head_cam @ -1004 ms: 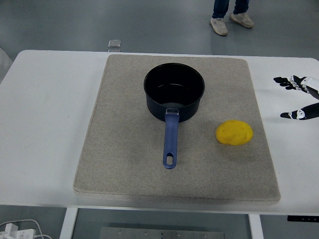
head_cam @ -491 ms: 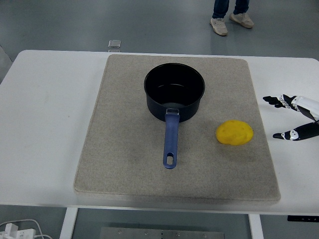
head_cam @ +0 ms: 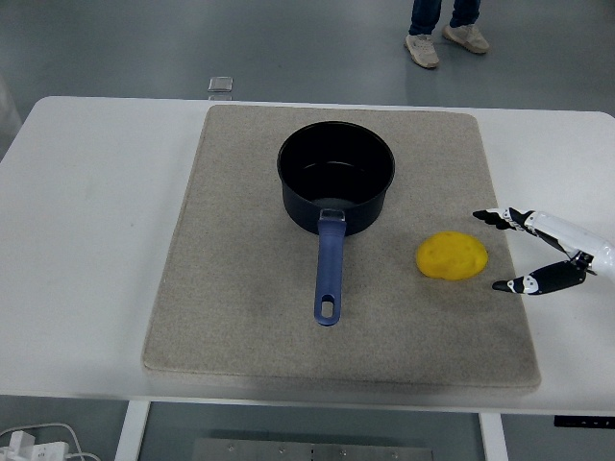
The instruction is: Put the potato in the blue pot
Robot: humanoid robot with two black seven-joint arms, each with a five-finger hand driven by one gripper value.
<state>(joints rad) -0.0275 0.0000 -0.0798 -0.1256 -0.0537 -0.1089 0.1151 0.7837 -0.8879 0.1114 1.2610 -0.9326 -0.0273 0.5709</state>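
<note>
- Reaching in from the right edge, the robot's right hand (head_cam: 546,252) hovers over the grey felt mat's (head_cam: 221,288) right border, fingers (head_cam: 502,217) and thumb spread wide and holding nothing.
- Just left of that hand, apart from it, the round yellow potato (head_cam: 451,255) lies on the mat.
- Farther left and toward the far side, the dark blue metal pot (head_cam: 335,182) stands upright on the mat, its inside dark, its lighter blue handle (head_cam: 329,272) pointing to the near edge.
- Potato and pot sit near each other without touching.
- Under the mat, the white table (head_cam: 86,240) spreads out; beyond its far edge a person's pale shoes (head_cam: 446,42) stand on the grey floor.
</note>
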